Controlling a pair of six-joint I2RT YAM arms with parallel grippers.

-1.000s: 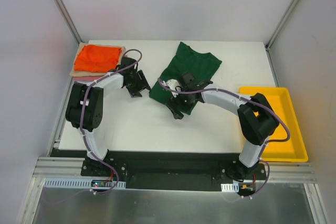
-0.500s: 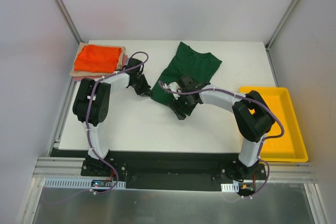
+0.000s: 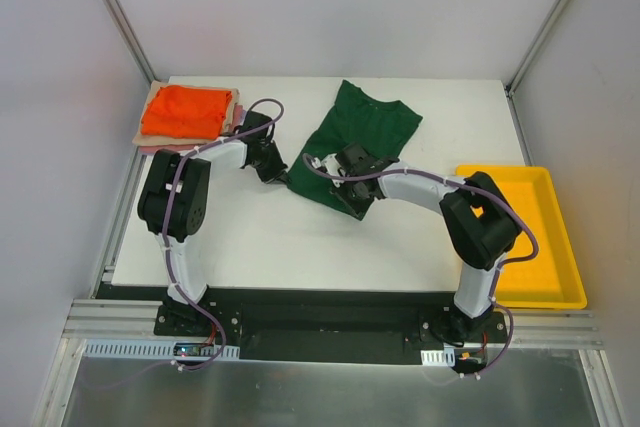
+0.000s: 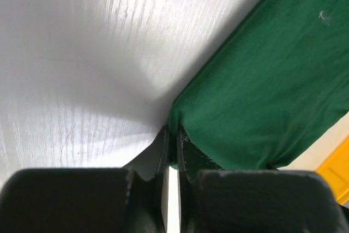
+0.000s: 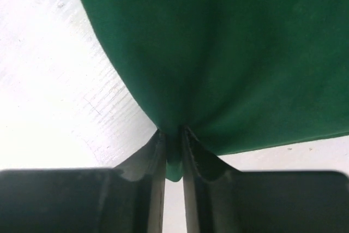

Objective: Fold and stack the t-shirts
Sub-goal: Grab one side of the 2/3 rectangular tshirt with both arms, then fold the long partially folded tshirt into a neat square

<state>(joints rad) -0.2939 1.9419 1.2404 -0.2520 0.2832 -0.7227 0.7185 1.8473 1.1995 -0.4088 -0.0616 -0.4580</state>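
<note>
The right gripper (image 5: 173, 135) is pinched tight on the near edge of the dark green cloth t-shirt (image 5: 229, 42). A bit of green cloth pokes out between its jaws. The left gripper (image 4: 173, 135) pinches the shirt's bottom left corner the same way.

The shirt lies spread out on the white table (image 3: 250, 237), around the middle. It is soft, light and floppy, so it will sag and bunch up. I think holding two spots on the bottom edge is a good way to lift and fold it.

Far back on the left sits the folded bright orange t-shirt (image 3: 185, 110).
</note>
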